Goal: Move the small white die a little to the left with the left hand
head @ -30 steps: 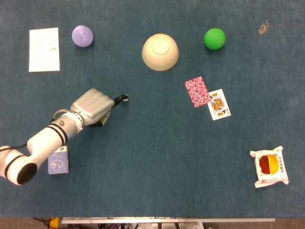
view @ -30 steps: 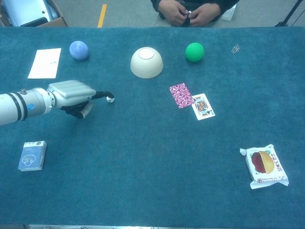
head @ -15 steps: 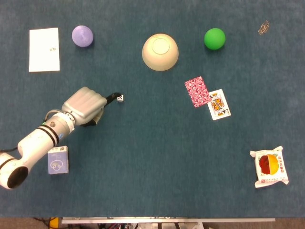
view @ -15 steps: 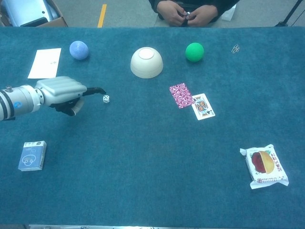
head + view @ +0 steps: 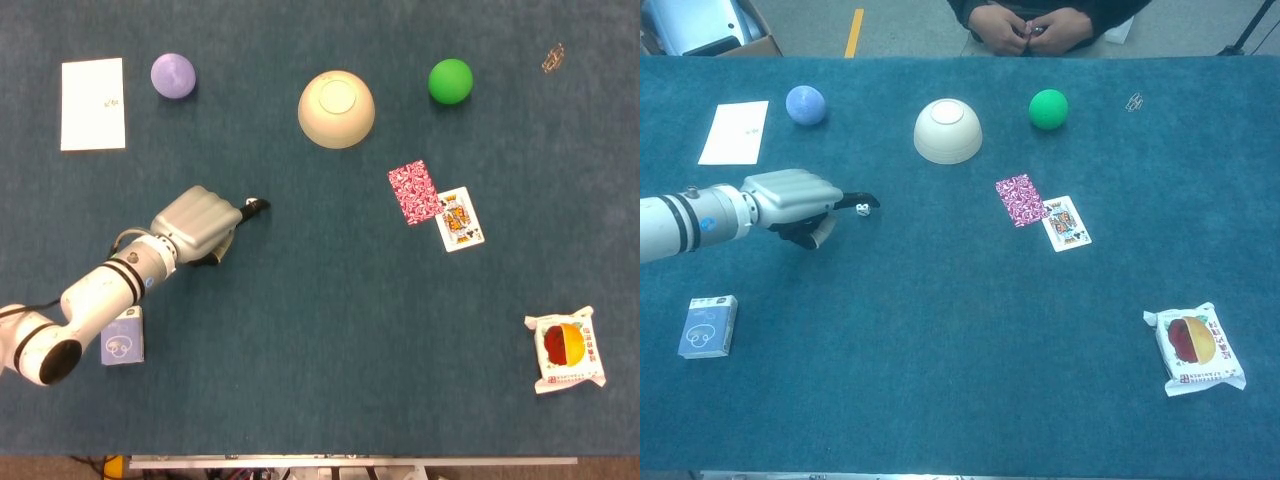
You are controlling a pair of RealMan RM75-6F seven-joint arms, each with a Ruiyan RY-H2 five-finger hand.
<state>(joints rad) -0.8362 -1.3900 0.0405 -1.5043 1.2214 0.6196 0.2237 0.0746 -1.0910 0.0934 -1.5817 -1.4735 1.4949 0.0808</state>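
In the head view, the small white die [image 5: 250, 203] is mostly covered by the dark extended fingertip [image 5: 257, 207] of the grey left hand [image 5: 195, 222], leaving only a pale speck. Its pips are too small to read (in the chest view too). The small metal clip [image 5: 553, 57] at one o'clock is too tiny to identify. The seated person's clasped hands [image 5: 1035, 27] are wholly in view near the chest view's top edge.

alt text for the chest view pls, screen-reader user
The robot's left hand reaches in from the left over a blue table, one dark fingertip extended above the small white die. Farther back sit an upturned cream bowl, a purple ball and a green ball.
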